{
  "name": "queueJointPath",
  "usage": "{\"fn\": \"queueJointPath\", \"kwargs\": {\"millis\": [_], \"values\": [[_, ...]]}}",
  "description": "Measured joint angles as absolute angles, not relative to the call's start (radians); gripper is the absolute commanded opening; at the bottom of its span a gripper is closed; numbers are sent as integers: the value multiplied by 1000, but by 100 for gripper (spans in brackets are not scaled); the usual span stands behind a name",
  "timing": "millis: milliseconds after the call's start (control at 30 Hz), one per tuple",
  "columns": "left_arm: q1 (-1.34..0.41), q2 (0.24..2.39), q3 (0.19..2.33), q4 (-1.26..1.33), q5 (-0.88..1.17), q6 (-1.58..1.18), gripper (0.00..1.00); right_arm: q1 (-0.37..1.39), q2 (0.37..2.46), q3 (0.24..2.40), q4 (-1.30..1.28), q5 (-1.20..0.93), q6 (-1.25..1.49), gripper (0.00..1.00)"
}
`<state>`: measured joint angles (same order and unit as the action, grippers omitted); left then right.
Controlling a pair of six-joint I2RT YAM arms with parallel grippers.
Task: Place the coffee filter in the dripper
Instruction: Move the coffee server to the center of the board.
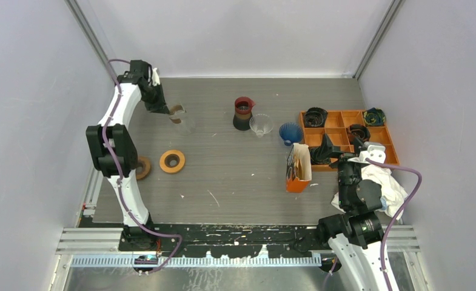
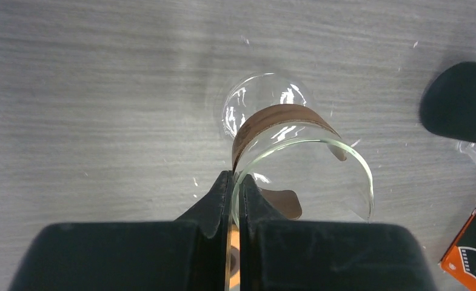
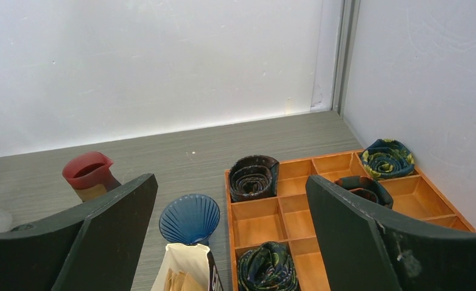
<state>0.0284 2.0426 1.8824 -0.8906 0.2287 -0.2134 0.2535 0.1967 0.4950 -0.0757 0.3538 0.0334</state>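
**Hazard 1.** The left gripper (image 2: 235, 182) has its jaws clamped on the thin rim of the glass dripper (image 2: 320, 182), at the edge of its brown collar (image 2: 281, 116). A one-sided grip on smooth glass may slip or let the vessel swing. Excess force may chip the rim. Whether its foot rests on the tabletop (image 2: 90, 91) cannot be told.

**Hazard 2.** The paper filters stand in the filter packet (image 1: 299, 167). The glass dripper is well apart from it, far to the packet's left and farther back. Pulling one sheet may drag out several or topple the packet.

**Pose.** The left arm reaches out and back, with the wrist pitched down over the glass. The right arm is folded near its base. The right gripper (image 3: 230, 236) has its jaws wide apart and holds nothing. It sits just right of the packet and faces the blue dripper (image 3: 189, 218) behind the packet.
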Motion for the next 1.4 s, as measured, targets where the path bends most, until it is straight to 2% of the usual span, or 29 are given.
{"fn": "queueJointPath", "kwargs": {"millis": [433, 933, 1400], "values": [[-115, 1825, 1674, -949, 76, -447, 0, 253, 178, 495, -76, 354, 34, 100], [-486, 1504, 1418, -963, -161, -668, 0, 260, 174, 495, -76, 353, 35, 100], [-621, 1439, 1221, -926, -379, -951, 0, 263, 174, 495, -76, 353, 35, 100]]}}
